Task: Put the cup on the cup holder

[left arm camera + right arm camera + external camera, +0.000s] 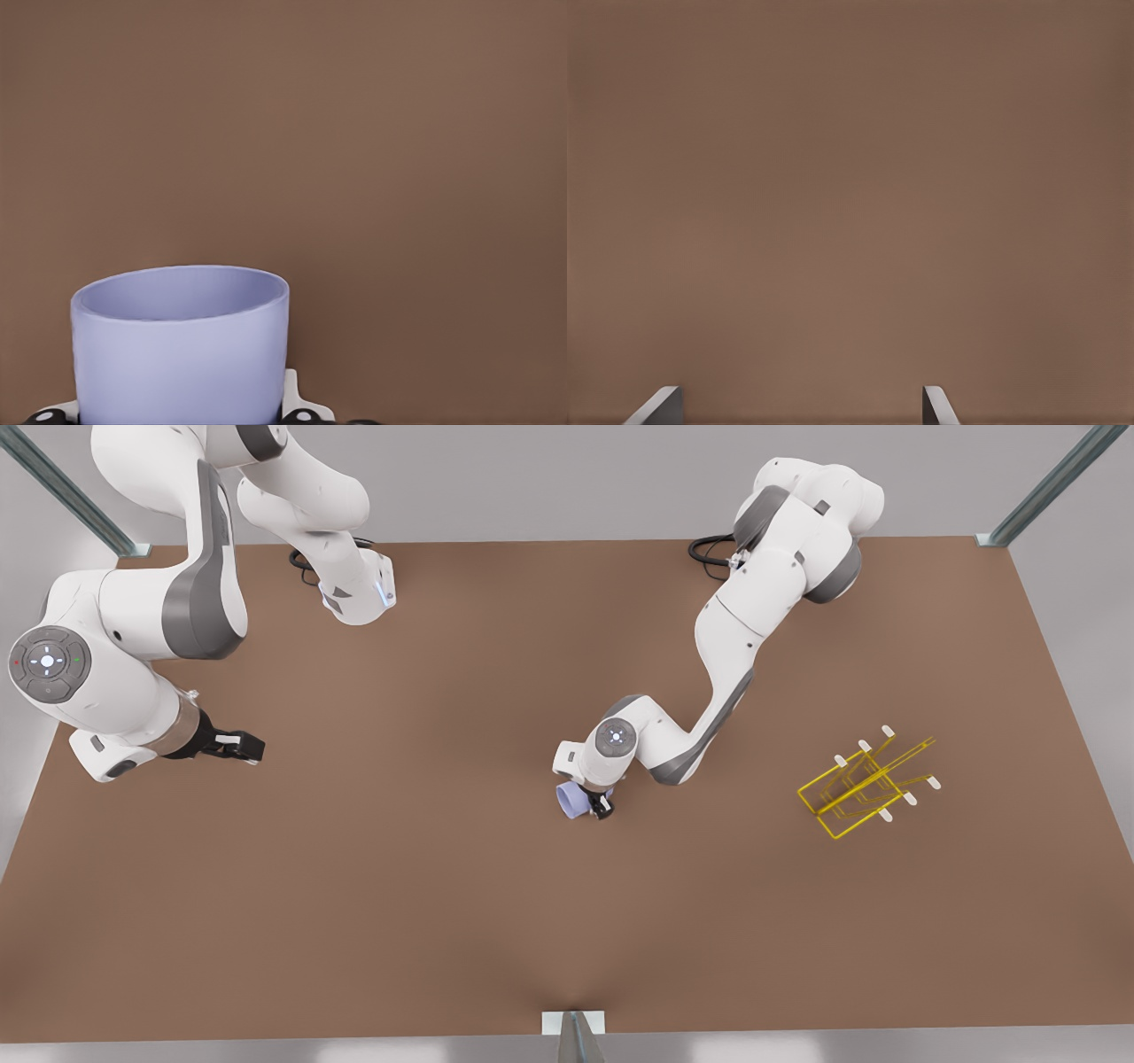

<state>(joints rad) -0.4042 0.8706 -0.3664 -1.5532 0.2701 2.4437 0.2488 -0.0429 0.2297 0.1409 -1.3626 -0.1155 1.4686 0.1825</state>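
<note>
Cup (pixel 180 341) sat clamped at its wall in left gripper (pixel 592 804); probably light, rigid, smooth. Right gripper (pixel 232 746) waited, fingers wide apart.

One cup (pixel 571 801) is on show, pale lavender, near the middle of the counter (pixel 443 886). One cup holder (pixel 864 786), yellow wire, stands at about three o'clock from the cup; six white prong tips can be counted on it. Two robot arms reach over the single brown counter, each with one claw: the left claw (pixel 592 804) at the cup, the right claw (pixel 237 746) away at nine o'clock.
</note>
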